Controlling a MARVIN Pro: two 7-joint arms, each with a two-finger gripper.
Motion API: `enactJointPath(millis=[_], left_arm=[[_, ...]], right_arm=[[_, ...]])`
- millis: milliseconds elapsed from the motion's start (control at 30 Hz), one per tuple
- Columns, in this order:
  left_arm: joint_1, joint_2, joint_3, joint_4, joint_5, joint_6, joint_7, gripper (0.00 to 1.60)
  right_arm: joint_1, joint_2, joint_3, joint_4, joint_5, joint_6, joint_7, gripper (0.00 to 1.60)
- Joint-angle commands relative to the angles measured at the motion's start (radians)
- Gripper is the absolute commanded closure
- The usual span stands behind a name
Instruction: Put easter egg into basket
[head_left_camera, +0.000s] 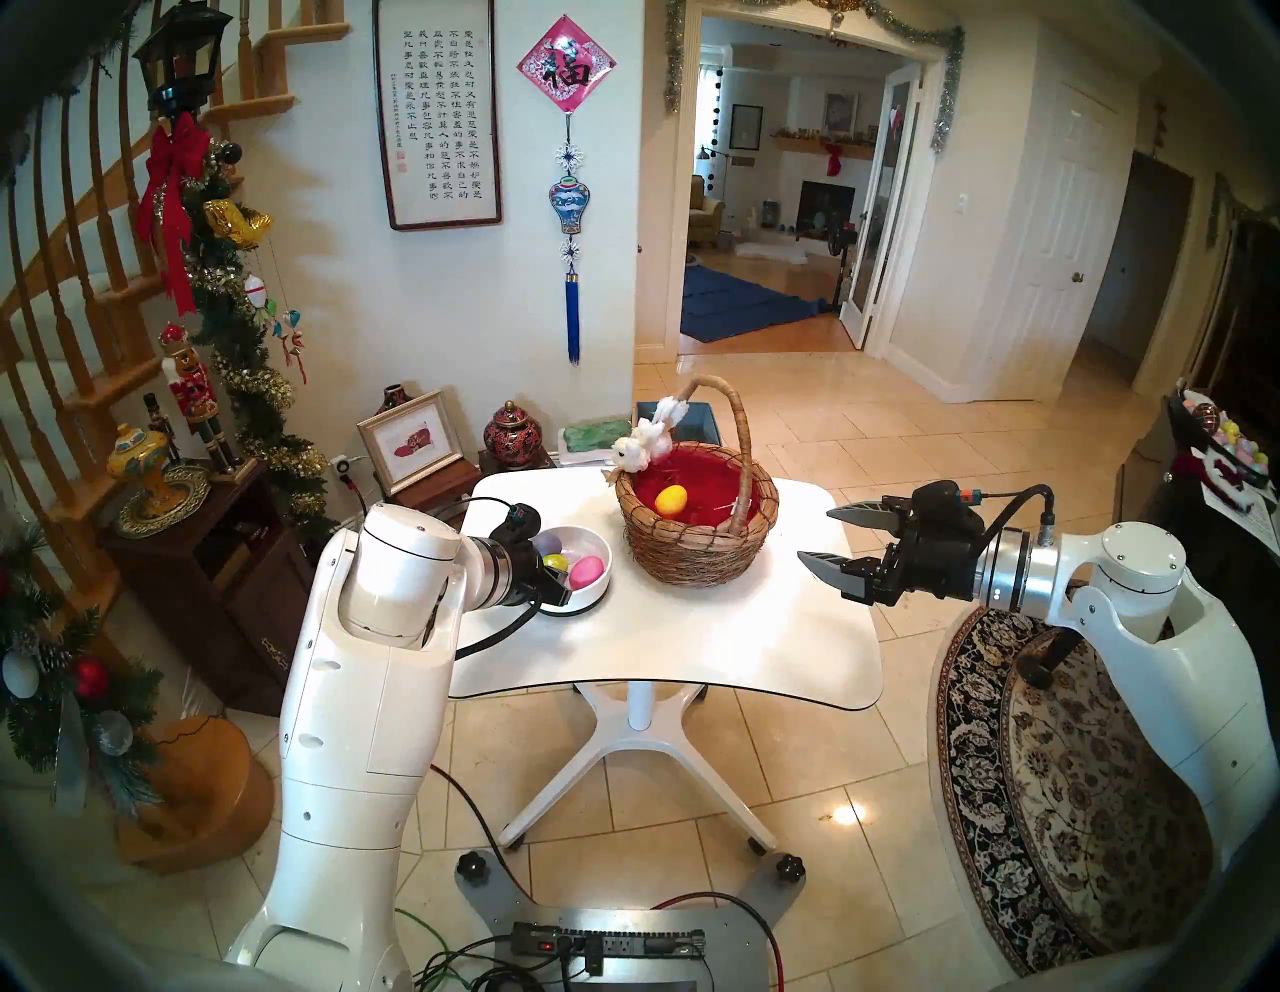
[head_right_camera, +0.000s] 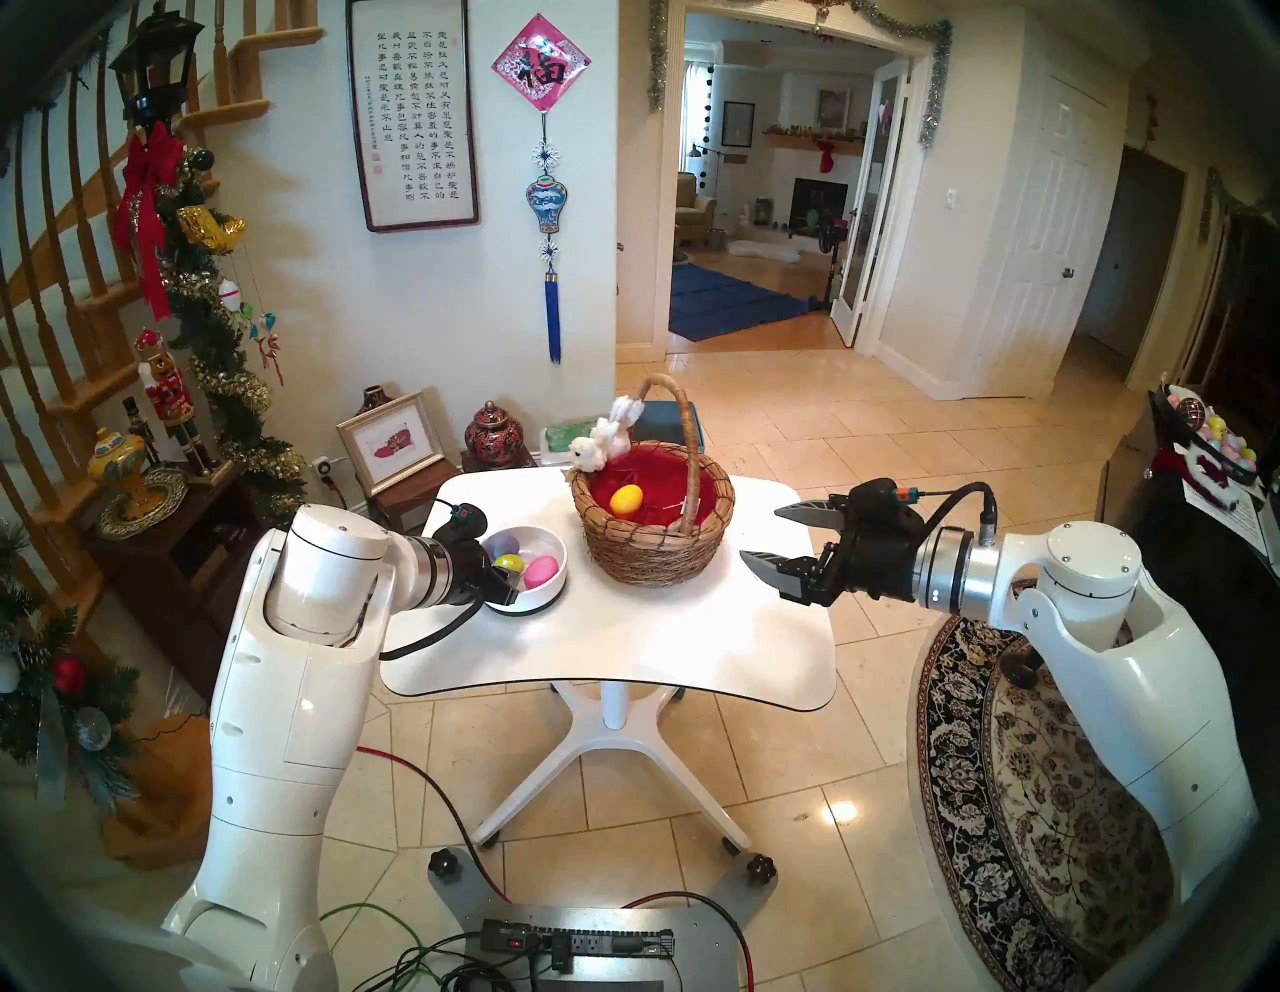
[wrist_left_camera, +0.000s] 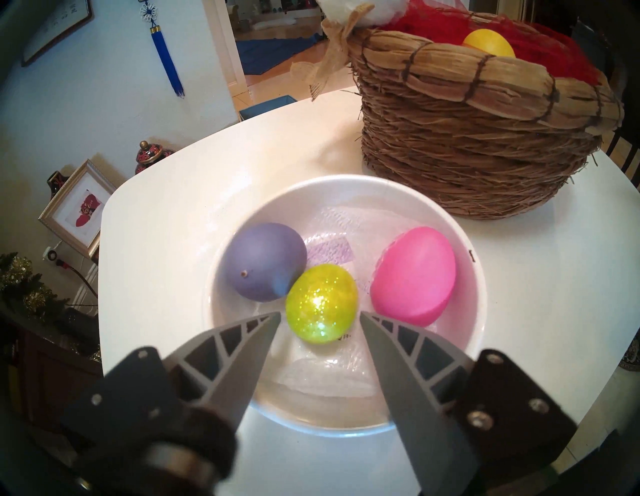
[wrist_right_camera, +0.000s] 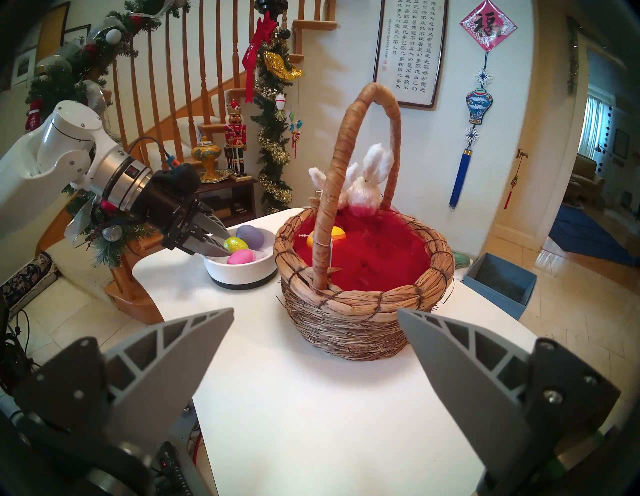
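left gripper (wrist_left_camera: 320, 317) spread, ribbed grey fingers flanking glittery green egg (wrist_left_camera: 321, 304); right gripper (wrist_right_camera: 315, 315) spread.

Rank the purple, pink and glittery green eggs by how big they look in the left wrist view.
1. Pink egg: biggest.
2. Purple egg.
3. Glittery green egg: smallest, though nearest the camera.

Pink diamond hanging (head_left_camera: 566, 66) — 福; framed scroll (head_left_camera: 440, 111) — Chinese calligraphy.
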Motion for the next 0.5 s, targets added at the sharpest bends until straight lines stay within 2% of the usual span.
enactJointPath(millis=[0,33,167,300,367,400,467], left_arm=[[-0.014,-0.010,-0.001,-0.008,-0.001,-0.002,-0.105,0.84],[-0.014,-0.012,-0.004,-0.009,0.007,-0.002,-0.119,0.92],[-0.010,-0.013,-0.004,-0.016,0.000,-0.002,-0.106,0.99],[-0.001,-0.011,-0.005,-0.041,-0.013,-0.002,-0.098,0.99],[0.001,-0.011,-0.010,-0.054,-0.009,-0.002,-0.121,1.00],[0.006,-0.010,-0.006,-0.061,-0.030,-0.002,-0.087,1.00],[0.009,-0.009,-0.013,-0.075,-0.031,-0.002,-0.108,1.00]], right_arm=[[0.000,0.003,0.006,-0.002,-0.001,-0.002,0.001,0.00],[0.000,0.003,0.005,-0.002,-0.001,-0.002,0.001,0.00],[0.000,0.003,0.005,-0.002,-0.001,-0.002,0.001,0.00],[0.000,0.004,0.005,-0.002,-0.001,-0.002,0.001,0.00],[0.000,0.004,0.005,-0.002,0.000,-0.002,0.000,0.00],[0.000,0.004,0.005,-0.002,0.000,-0.002,0.000,0.00],[0.000,0.004,0.005,-0.001,0.000,-0.002,0.000,0.00]])
